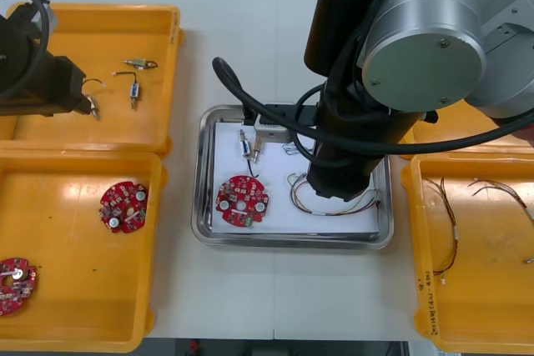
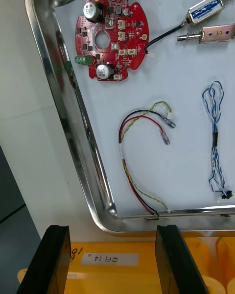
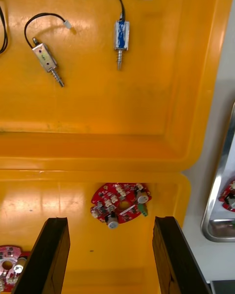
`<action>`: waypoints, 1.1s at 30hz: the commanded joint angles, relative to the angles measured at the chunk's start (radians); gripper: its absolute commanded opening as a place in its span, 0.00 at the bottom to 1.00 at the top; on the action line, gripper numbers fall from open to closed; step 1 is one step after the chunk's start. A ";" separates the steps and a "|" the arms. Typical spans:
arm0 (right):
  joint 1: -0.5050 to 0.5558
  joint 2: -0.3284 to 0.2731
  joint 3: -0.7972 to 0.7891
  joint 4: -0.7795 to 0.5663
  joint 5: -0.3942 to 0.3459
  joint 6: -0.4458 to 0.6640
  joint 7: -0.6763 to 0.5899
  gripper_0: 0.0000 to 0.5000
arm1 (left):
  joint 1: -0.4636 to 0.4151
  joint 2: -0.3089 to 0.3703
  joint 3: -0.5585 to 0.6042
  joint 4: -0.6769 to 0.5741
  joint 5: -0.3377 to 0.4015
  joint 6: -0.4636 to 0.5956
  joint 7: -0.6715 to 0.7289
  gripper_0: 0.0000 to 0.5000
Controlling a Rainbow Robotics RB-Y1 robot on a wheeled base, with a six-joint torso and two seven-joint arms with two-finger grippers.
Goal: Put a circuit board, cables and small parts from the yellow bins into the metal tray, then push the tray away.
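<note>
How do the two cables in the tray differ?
The red and yellow cable bends into a hook, nearer the metal tray's side rim; the blue and white cable runs almost straight, looped at one end, farther in. Both lie loose on the white inside, ahead of the right gripper, its fingers open.

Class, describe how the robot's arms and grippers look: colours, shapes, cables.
The right arm, over the tray, has a silver-grey joint with a flat screwed cap, a black forearm and thick black arm cables. The left arm, over a bin, is black. The left gripper and right gripper have flat black bar fingers.
</note>
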 commanded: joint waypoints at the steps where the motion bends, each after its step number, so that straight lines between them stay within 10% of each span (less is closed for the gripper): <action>1: -0.041 0.014 0.065 -0.003 0.039 -0.020 0.046 1.00 | 0.060 0.075 0.037 -0.060 -0.007 0.006 -0.119 1.00; 33: 0.109 0.071 0.358 -0.055 0.347 -0.158 0.093 1.00 | 0.364 0.138 0.209 -0.173 0.088 0.006 -0.087 1.00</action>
